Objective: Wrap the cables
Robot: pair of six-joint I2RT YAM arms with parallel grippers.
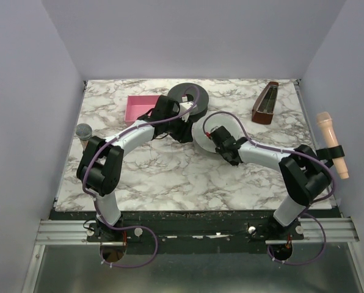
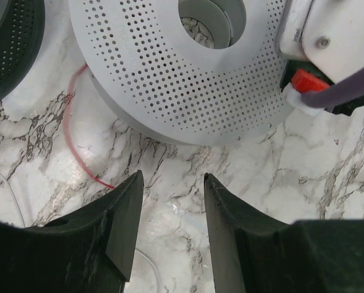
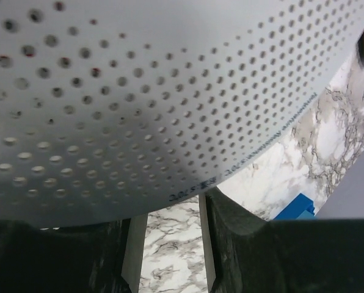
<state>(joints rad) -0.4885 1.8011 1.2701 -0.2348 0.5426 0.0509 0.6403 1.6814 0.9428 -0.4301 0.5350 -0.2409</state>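
A thin red cable (image 2: pixel 72 137) lies in a loose curve on the marble, running under the left edge of the white perforated spool (image 2: pixel 170 73). My left gripper (image 2: pixel 173 183) hovers just in front of that spool, open, with marble and a thin white wire showing between its fingers; the cable's end lies beside its left fingertip. In the top view the left gripper (image 1: pixel 183 130) sits between the two spools. My right gripper (image 3: pixel 173 210) is at the white spool (image 1: pixel 207 131), whose flange (image 3: pixel 170 91) fills the right wrist view and covers the fingertips. Its jaws stand apart with marble showing between them.
A dark perforated spool (image 1: pixel 188 97) stands behind the white one. A pink tray (image 1: pixel 139 108), a metronome (image 1: pixel 265 102), a grey microphone (image 1: pixel 84 130) and a pale microphone (image 1: pixel 332 144) sit around the table. A thin white wire (image 2: pixel 5 183) lies near the left fingers.
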